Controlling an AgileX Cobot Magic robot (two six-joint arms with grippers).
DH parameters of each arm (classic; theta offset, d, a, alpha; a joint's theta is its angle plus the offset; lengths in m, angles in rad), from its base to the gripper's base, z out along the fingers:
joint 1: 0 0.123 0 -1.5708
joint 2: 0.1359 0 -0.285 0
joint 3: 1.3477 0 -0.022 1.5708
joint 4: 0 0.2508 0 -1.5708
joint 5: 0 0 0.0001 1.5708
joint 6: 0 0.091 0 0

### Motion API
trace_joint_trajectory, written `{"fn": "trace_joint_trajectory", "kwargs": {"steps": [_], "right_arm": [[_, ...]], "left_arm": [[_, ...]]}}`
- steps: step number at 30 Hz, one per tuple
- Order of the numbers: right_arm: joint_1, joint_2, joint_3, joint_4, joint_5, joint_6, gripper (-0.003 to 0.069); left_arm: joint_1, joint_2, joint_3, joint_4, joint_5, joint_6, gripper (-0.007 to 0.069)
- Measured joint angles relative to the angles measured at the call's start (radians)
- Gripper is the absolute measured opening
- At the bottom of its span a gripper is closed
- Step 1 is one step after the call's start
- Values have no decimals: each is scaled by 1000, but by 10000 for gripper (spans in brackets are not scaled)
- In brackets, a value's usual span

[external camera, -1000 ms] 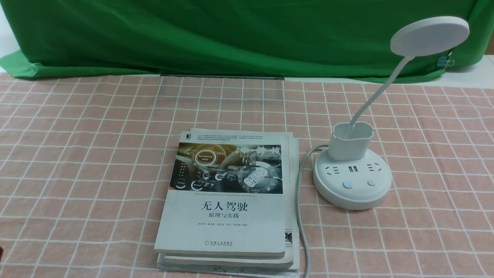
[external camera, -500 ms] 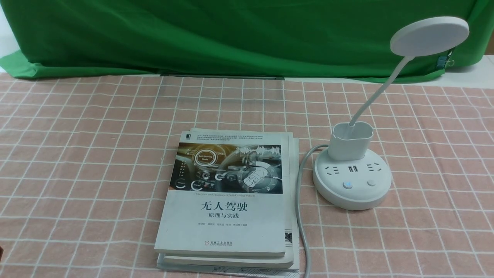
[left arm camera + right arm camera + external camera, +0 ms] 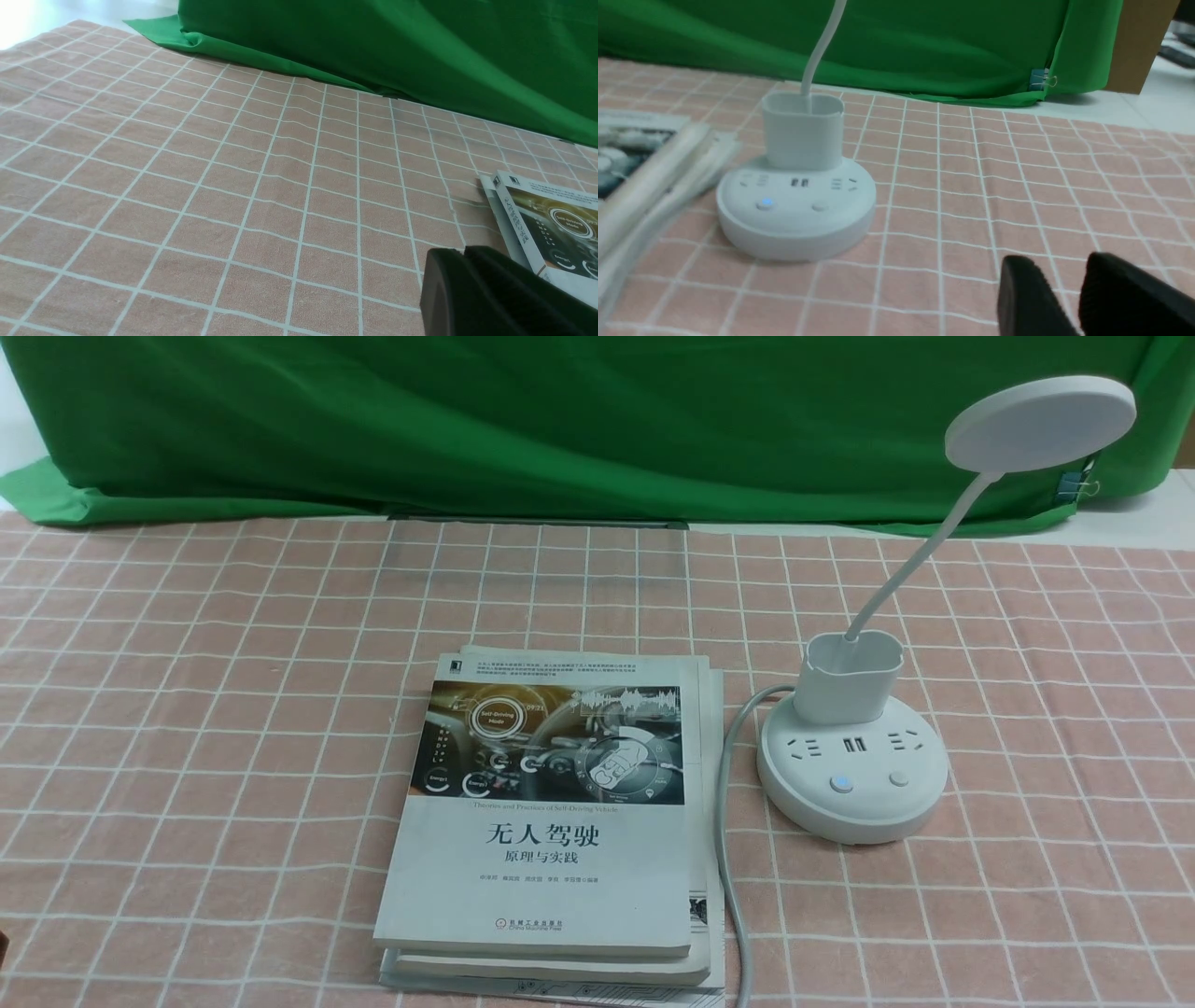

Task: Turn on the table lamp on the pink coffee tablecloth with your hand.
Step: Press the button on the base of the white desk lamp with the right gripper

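Observation:
The white table lamp stands right of centre on the pink coffee tablecloth point(image 3: 233, 709). Its round base point(image 3: 851, 775) has sockets and two buttons; the left button point(image 3: 841, 784) glows blue. A thin neck rises from the cup-like holder point(image 3: 850, 677) to the flat disc head point(image 3: 1039, 422), which looks unlit. Neither hand shows in the front view. In the right wrist view my right gripper point(image 3: 1057, 260) is low over the cloth, apart from the lamp base point(image 3: 796, 210), its jaws a little apart and empty. My left gripper point(image 3: 462, 251) is shut and empty, beside the books.
Stacked books point(image 3: 551, 812) lie left of the lamp, also seen in the left wrist view point(image 3: 546, 219). The lamp's grey cable point(image 3: 724, 821) runs along the books to the front edge. A green backdrop cloth point(image 3: 560, 420) hangs behind the table.

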Motion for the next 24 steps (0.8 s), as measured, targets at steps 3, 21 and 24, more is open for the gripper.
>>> {"fn": "trace_joint_trajectory", "kwargs": {"steps": [3, 21, 24], "right_arm": [[0, 0, 0, 26, -31, 93, 239], [0, 0, 0, 59, -273, 464, 231], [0, 11, -20, 61, -206, 489, 176]], "left_arm": [[0, 0, 0, 0, 0, 0, 19], [0, 0, 0, 0, 0, 0, 19], [0, 0, 0, 0, 0, 0, 19]]}}
